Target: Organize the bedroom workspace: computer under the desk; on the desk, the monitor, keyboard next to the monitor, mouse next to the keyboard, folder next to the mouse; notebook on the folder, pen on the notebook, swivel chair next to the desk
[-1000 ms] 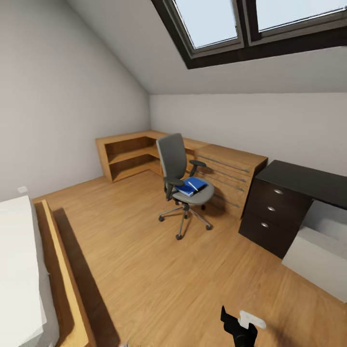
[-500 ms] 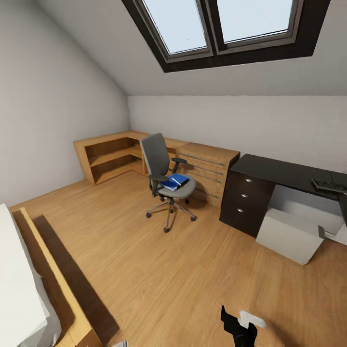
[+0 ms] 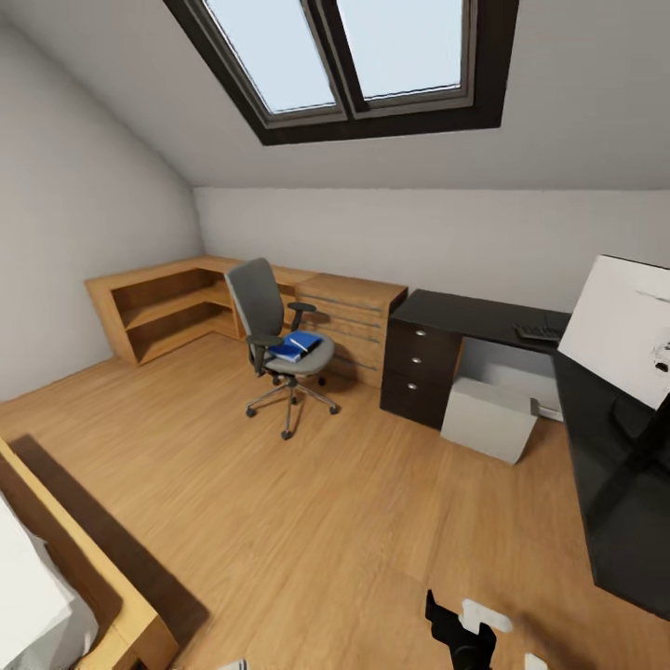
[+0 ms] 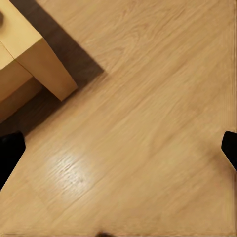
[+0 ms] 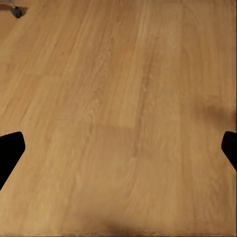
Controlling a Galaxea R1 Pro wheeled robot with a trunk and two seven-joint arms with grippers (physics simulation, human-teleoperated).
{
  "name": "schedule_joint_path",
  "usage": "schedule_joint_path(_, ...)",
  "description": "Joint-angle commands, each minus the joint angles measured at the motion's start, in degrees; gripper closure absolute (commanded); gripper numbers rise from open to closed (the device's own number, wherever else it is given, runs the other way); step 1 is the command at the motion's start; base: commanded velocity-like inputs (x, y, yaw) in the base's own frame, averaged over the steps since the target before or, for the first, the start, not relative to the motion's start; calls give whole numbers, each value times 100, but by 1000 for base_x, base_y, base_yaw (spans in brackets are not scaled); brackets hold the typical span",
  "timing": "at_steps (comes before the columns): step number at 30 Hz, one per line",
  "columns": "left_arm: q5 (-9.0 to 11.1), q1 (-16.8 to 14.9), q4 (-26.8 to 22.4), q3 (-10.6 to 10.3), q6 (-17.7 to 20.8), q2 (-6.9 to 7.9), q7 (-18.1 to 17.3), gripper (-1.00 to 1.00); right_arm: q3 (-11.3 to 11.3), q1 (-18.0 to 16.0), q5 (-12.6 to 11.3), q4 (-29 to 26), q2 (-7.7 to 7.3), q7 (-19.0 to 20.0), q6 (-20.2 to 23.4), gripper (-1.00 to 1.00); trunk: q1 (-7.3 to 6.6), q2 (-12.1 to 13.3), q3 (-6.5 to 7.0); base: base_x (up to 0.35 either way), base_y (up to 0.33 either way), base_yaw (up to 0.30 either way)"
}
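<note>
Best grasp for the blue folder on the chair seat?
The folder lies flat on the swivel chair seat, something small stacked on it. Probably pinch its front edge from the open front of the seat, since backrest and armrests block the other sides.

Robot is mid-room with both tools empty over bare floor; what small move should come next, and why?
Probably roll forward toward the swivel chair. The blue folder lies on its seat, well across the oak floor from the robot, far beyond arm reach. Both wrist views show open tools, left tool and right tool, above planks, so nothing needs putting down first.
</note>
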Motion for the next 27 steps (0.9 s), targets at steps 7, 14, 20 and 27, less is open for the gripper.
schedule_joint_path(7, 59, -1, 5, -46, 5, 4, 31, -100, 25, -7, -55, 12, -5, 4, -26, -100, -158, 278, 121, -338, 0, -298)
schedule_joint_path(14, 59, -2, 6, -57, 4, 1, 36, -100, 26, -7, -53, 12, -11, 4, -26, -100, -312, 559, 246, -204, 0, -296)
schedule_joint_path(20, 32, 2, 35, -85, -8, -44, 3, -100, 31, -7, -39, 2, -13, 4, -26, -100, -422, 760, 334, -12, 0, -246)
schedule_joint_path(27, 25, -1, 212, -103, -8, -24, -8, -100, 44, -7, 264, -2, -27, 2, -11, -100, -422, 760, 329, -1, -56, -43)
